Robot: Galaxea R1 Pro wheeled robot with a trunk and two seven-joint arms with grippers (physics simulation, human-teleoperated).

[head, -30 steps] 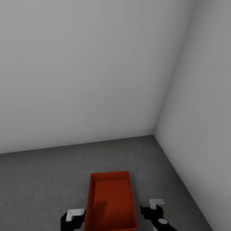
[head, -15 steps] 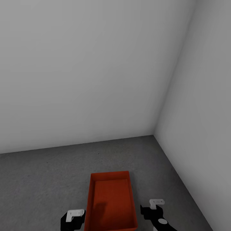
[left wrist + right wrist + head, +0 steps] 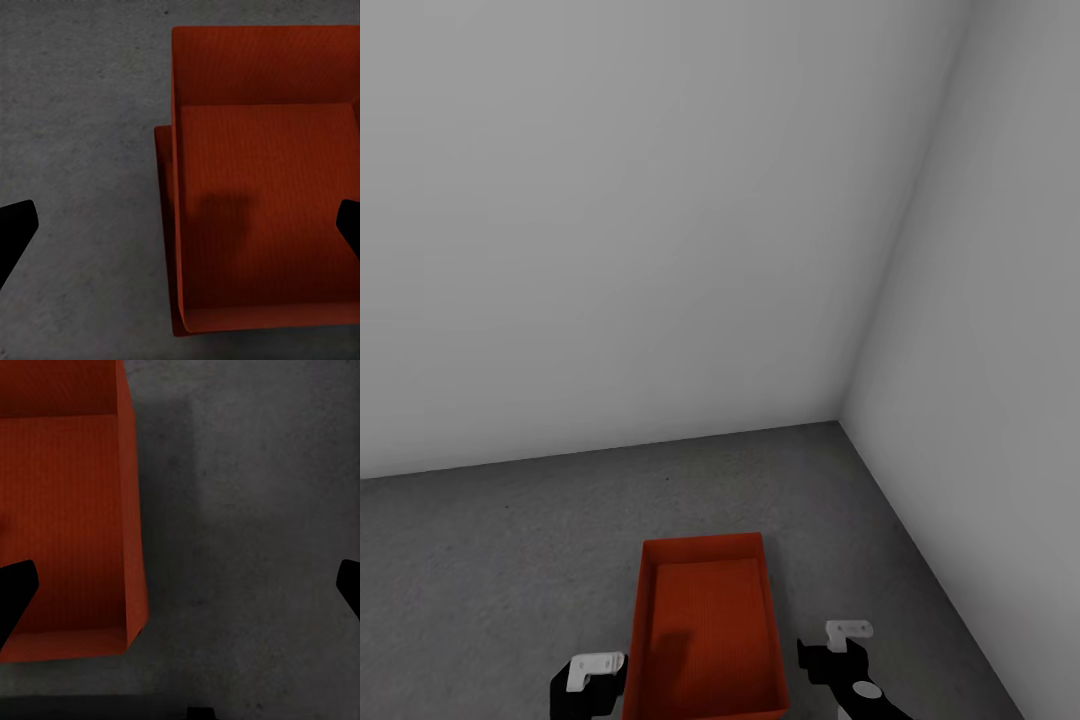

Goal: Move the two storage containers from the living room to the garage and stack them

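Observation:
An orange-red storage container (image 3: 708,635) rests on the dark grey concrete floor (image 3: 510,560) of the garage, near a corner of pale grey walls. In the left wrist view a thin matching orange-red edge (image 3: 162,225) peeks out from under the container (image 3: 262,187) along one side, as if a second container lies beneath it. My left gripper (image 3: 588,690) hangs open above the container's left wall, one fingertip (image 3: 15,229) over the floor and the other over the ribbed bottom. My right gripper (image 3: 838,665) is open above the container's right wall, one fingertip over the inside and the other over the floor.
A pale grey wall (image 3: 610,230) stands ahead and another (image 3: 1000,350) runs along the right, meeting in a corner beyond the container. Rough concrete stretches out to the left of the container and in front of it.

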